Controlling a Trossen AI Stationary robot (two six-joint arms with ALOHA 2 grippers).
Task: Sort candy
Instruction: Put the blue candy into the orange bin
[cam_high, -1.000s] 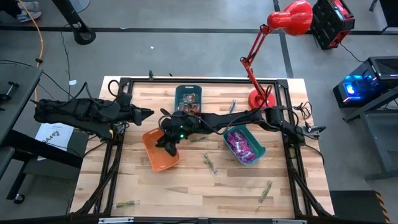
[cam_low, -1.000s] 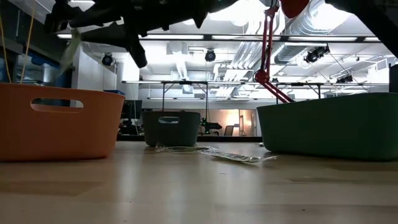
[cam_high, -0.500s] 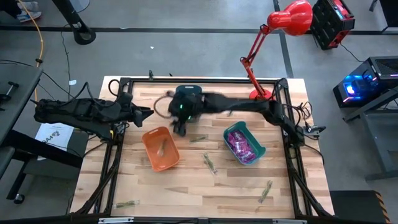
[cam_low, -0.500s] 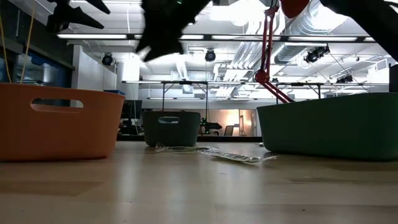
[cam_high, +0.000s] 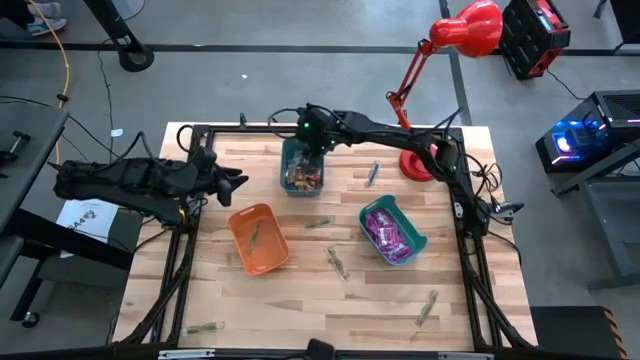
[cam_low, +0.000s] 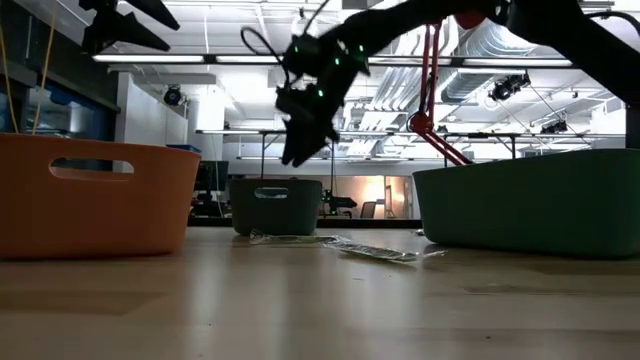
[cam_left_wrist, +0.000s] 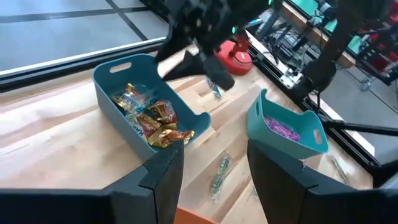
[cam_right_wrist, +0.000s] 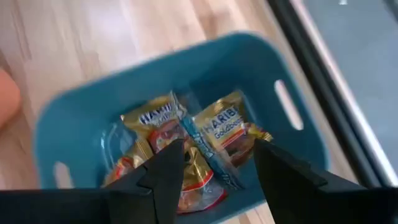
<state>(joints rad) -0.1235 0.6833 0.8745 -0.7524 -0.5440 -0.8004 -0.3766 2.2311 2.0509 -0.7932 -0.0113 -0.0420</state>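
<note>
The candy is seen in three kinds. Gold and orange-brown wrapped packets (cam_right_wrist: 186, 155) are heaped in the blue bin (cam_high: 302, 166) near the far edge of the table (cam_high: 300, 320); in the right wrist view "HARIBO" and "Goldbears" can be read on two of them, and a thin blue-edged strip lies slantwise across the heap. Shiny purple packets (cam_high: 387, 233) are piled in the teal bin (cam_high: 392, 231) toward the right. Thin greenish sticks are scattered over the wood — one (cam_high: 338, 262) between the orange bin (cam_high: 259, 240) and the teal bin with its long axis running diagonally, one (cam_high: 428, 306) near the front right, also diagonal, and one (cam_high: 204, 327) at the front left, lying nearly crosswise. Another stick (cam_high: 256, 234) is seen inside the orange bin, its long axis roughly front to back.

The right gripper (cam_high: 313, 140) is held above the far end of the blue bin, its fingers (cam_right_wrist: 163, 180) spread apart with nothing between them. The left gripper (cam_high: 232, 183) is parked at the table's left edge, fingers (cam_left_wrist: 163, 180) likewise parted and empty. A red lamp (cam_high: 420, 160) is stood at the far right.
</note>
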